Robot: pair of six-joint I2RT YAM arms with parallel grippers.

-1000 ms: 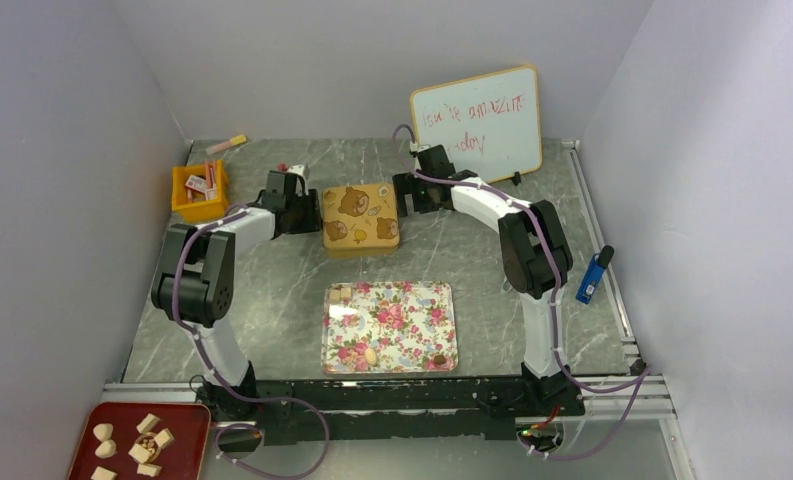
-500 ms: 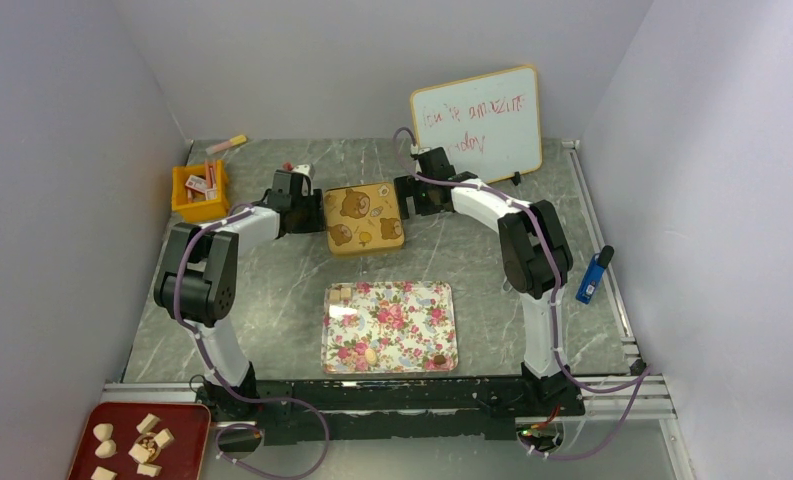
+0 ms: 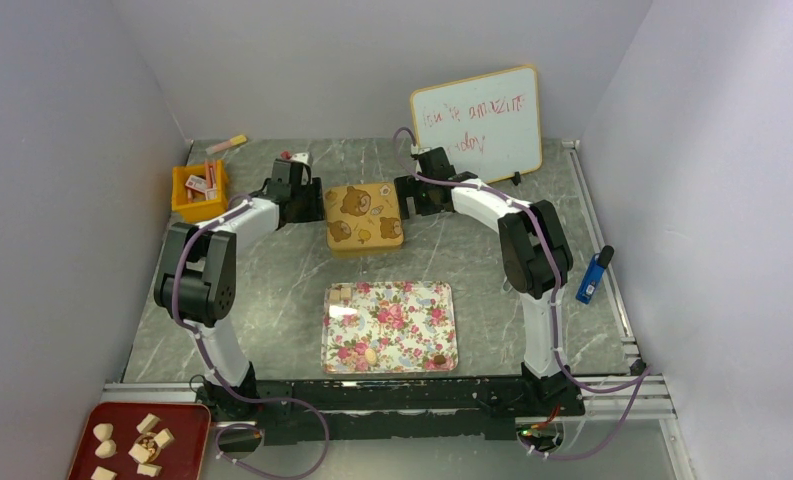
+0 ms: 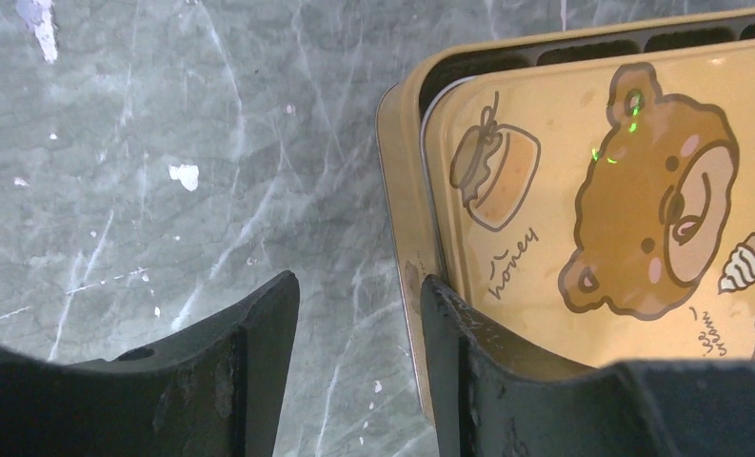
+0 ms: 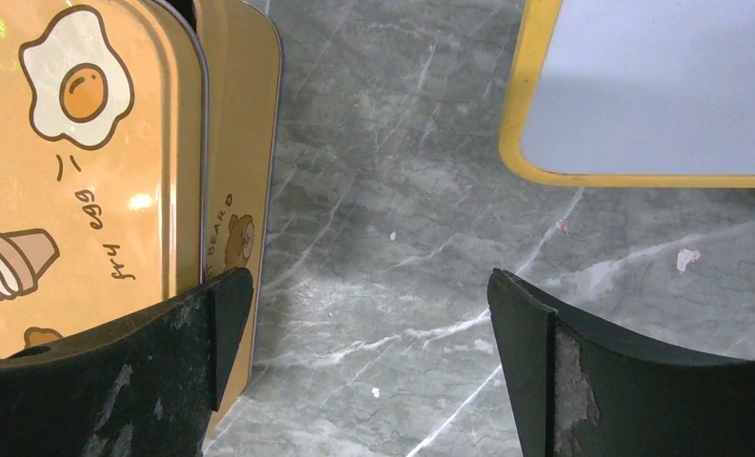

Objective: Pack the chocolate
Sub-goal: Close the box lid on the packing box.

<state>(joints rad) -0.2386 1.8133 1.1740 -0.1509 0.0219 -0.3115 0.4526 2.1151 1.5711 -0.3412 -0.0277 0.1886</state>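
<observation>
Grey marble table (image 3: 272,290), bear-print tin (image 3: 364,218) at centre rear, floral tray (image 3: 392,287) in front, whiteboard (image 3: 477,122) with red handwriting rear right, orange bin (image 3: 184,205) holding red-and-white packets (image 3: 200,183) rear left, small blue object (image 3: 593,275) at right edge.

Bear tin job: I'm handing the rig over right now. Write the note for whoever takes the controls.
Left gripper: open, holding nothing, one finger over the bear tin at its left edge, the other over the table.
Right gripper: wide open, holding nothing, one finger beside the tin's right wall.
Chocolate pieces: four on the floral tray; more pale ones on the red tray beyond the near rail.
Done: nothing visibly packed. The lid covers the tin, slightly offset, with dark compartments showing along one edge.
Left: probably get the lid off, then move the pieces in.
</observation>
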